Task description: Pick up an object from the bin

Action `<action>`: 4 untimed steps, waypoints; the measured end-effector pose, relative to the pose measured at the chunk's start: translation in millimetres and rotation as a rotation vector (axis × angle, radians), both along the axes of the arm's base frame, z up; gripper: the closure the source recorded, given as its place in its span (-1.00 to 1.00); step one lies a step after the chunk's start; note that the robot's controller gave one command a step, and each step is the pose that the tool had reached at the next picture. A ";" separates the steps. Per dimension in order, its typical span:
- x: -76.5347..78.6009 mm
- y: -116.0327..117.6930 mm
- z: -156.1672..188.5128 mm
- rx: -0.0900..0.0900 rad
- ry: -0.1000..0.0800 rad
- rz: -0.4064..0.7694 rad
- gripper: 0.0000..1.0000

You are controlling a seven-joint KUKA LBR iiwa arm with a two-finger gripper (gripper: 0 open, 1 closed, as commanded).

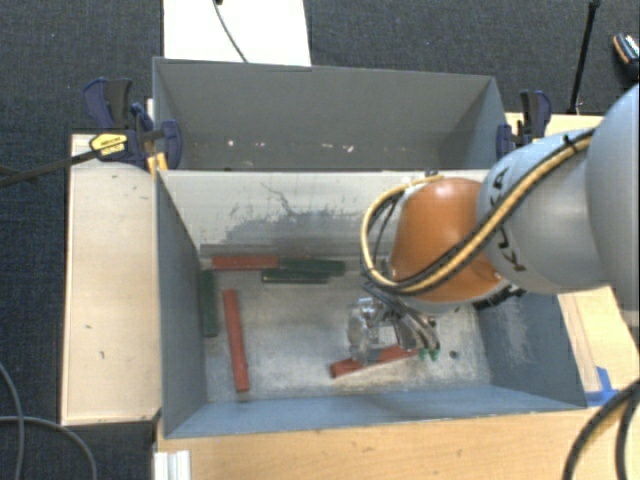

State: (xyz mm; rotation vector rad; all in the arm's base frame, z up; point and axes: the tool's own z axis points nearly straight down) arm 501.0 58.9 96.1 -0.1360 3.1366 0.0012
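Short red stick (pixel 352 367) lies on the bin (pixel 400 405) floor, front right of centre, long axis roughly left-right and rising slightly to the right. The gripper (pixel 385 343) sits right over its right end, apparently touching; whether the claw is spread or pinching can't be told. Back left, well apart: long red stick (pixel 236 340), green stick (pixel 208 304), another red stick (pixel 243 262), dark green stick (pixel 305 271).
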 end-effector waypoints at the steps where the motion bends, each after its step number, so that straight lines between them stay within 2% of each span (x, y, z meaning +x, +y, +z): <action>1: 0.0 0.2 0.0 0.000 0.000 -0.002 -1.00; 2: -17.5 8.1 -25.9 0.001 0.000 -0.113 -1.00; 3: -18.0 7.8 -26.0 0.000 0.001 -0.114 1.00; 4: 10.7 -9.0 106.9 0.001 -0.009 -0.104 1.00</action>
